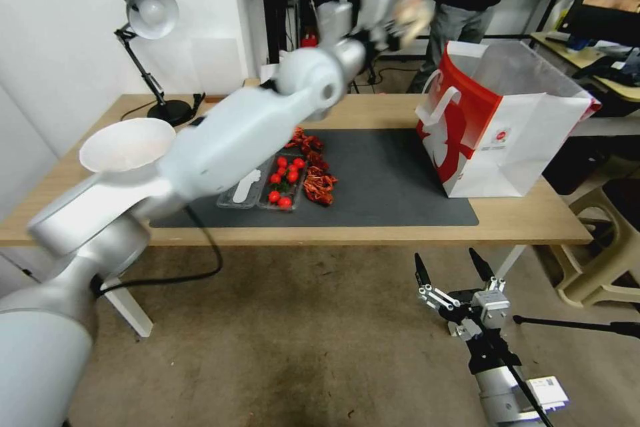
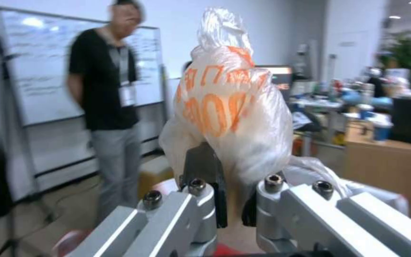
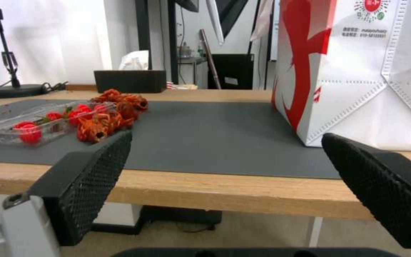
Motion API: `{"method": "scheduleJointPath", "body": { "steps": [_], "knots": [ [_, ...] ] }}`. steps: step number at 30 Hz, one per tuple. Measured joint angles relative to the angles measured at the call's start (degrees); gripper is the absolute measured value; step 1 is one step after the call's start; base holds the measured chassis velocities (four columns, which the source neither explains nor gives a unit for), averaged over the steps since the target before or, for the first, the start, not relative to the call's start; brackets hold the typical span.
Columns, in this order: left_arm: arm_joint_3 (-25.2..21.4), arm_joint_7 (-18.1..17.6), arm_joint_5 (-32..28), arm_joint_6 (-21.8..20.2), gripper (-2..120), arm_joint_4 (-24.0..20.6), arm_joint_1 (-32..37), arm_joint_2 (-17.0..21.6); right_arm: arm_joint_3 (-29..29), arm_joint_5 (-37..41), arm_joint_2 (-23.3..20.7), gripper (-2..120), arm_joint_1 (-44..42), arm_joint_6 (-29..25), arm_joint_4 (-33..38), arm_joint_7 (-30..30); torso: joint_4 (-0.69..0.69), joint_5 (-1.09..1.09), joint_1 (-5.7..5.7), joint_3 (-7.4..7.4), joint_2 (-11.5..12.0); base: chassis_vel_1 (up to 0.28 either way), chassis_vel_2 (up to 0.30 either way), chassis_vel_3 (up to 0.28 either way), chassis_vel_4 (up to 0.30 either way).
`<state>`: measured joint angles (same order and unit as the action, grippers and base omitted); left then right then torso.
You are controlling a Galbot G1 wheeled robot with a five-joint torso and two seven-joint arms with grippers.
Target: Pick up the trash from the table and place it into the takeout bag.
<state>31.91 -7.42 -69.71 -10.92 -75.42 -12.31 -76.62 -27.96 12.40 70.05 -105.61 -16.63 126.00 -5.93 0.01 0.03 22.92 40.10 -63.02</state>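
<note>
Left arm extended far over the table, reaching up and to the right. Left gripper raised high beyond the far edge, just left of the takeout bag, above the level of the bag rim. Gripper clamped on a discarded clear bag: thin plastic with orange print, knotted at the top, pinched between the two black fingers in the left wrist view. Same bag visible as a pale blurred bundle in the head view, clear of the table, not yet inside the takeout bag.

Takeout bag upright on the right part of the table, partly on the right end of the grey mat, mouth open, red side with white figure facing left, white side facing near. Bag also visible at close range on the right in the right wrist view.

Right gripper parked low, in front of the near table edge, a little above tabletop height, near the right end. Fingers spread wide, nothing between them.

On the mat, left of centre: clear tray of tomatoes, with a pile of dried red pieces just to its right. White bowl at the left end. Black desk lamp at the far left corner.
</note>
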Motion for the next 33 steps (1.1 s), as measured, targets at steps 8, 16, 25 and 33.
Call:
{"method": "scheduleJointPath", "body": {
  "steps": [8,16,25,33],
  "knots": [
    [9.35,6.32,7.61,4.40,3,12.83,-5.60,-13.19,-0.09,-0.08,0.50,100,0.32,-0.70,-1.30,0.01,0.00,-0.02,0.00,0.01,0.00,0.000,0.000,0.000,0.000],
    [11.38,6.22,12.36,4.63,10,14.76,-4.63,-15.37,-0.02,0.24,0.39,100,0.79,-0.89,-1.86,0.02,0.00,-0.02,0.00,0.00,0.00,0.000,0.000,0.000,0.000],
    [11.48,5.47,13.39,4.62,44,14.07,-4.22,-14.81,0.42,0.22,0.31,100,0.90,-0.92,-2.22,0.09,-0.01,-0.03,0.00,0.00,0.00,0.000,0.000,0.000,0.000],
    [10.86,4.20,13.38,4.77,73,13.11,-4.08,-14.72,0.55,0.20,0.48,100,0.87,-0.87,-2.03,0.10,-0.02,-0.03,0.00,0.00,0.00,0.000,0.000,0.000,0.000]
  ]
}}
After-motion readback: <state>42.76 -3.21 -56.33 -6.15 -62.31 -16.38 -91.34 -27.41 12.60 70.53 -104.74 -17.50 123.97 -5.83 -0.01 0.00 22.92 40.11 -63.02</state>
